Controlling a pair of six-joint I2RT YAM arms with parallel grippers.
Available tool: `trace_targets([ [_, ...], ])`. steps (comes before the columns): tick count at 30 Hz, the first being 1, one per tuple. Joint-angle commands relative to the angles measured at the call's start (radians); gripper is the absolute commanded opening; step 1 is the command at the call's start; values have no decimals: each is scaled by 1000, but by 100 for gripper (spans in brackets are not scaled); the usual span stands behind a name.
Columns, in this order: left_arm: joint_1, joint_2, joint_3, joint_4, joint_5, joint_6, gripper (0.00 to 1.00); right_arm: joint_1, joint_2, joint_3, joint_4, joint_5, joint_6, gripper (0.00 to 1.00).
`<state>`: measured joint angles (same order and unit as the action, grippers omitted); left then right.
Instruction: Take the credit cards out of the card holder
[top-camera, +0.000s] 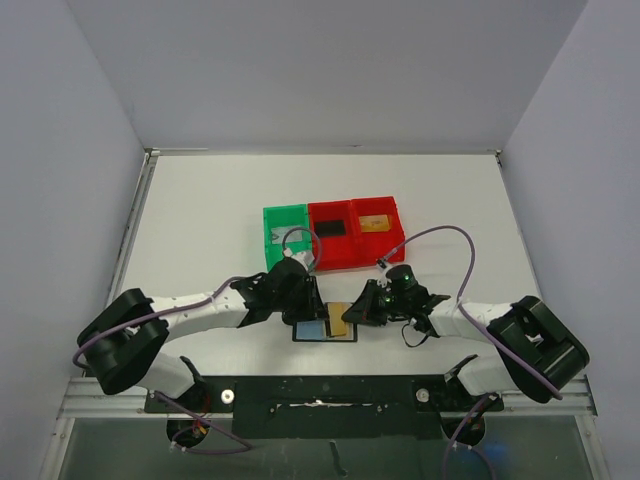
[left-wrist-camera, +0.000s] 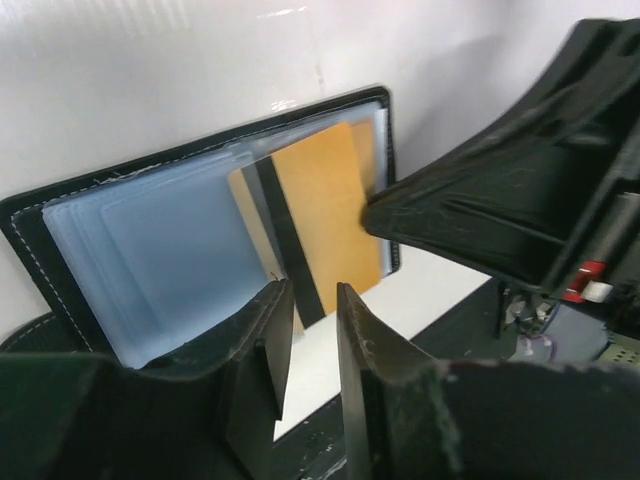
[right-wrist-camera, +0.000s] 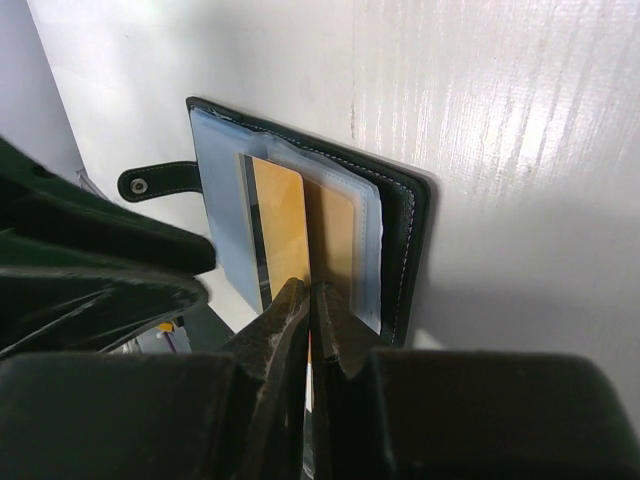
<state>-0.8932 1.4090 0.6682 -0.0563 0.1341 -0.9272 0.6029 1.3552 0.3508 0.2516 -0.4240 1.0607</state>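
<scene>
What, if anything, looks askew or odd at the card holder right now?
The gold card sits crooked in the open card holder, tilted and sticking partly out, its edge pinched in the right tool. That fits a card mid-pull. Nothing looks spilled or damaged.

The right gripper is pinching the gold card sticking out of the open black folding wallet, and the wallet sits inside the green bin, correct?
No: the top view shows the open black folding wallet lying on the white table, not inside the green plastic bin. The right gripper does pinch the gold card.
</scene>
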Motion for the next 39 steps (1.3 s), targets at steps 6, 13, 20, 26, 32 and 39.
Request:
trace_targets([
  [6, 3, 60, -6, 9, -34, -24, 15, 7, 11, -15, 85, -24, 19, 3],
  [13, 3, 96, -47, -4, -70, -30, 8, 7, 25, -15, 143, -63, 26, 8],
  [20, 3, 104, -60, -6, -79, -27, 6, 7, 77, -14, 222, -92, 47, 13],
  [26, 3, 101, -64, -11, -78, -28, 6, 12, 128, -7, 286, -110, 70, 15],
  [32, 2, 89, -66, -20, -87, -27, 6, 21, 141, -6, 284, -100, 69, 8],
  [39, 3, 69, -68, -22, -96, -28, 6, 21, 56, -27, 192, -49, 37, 0],
])
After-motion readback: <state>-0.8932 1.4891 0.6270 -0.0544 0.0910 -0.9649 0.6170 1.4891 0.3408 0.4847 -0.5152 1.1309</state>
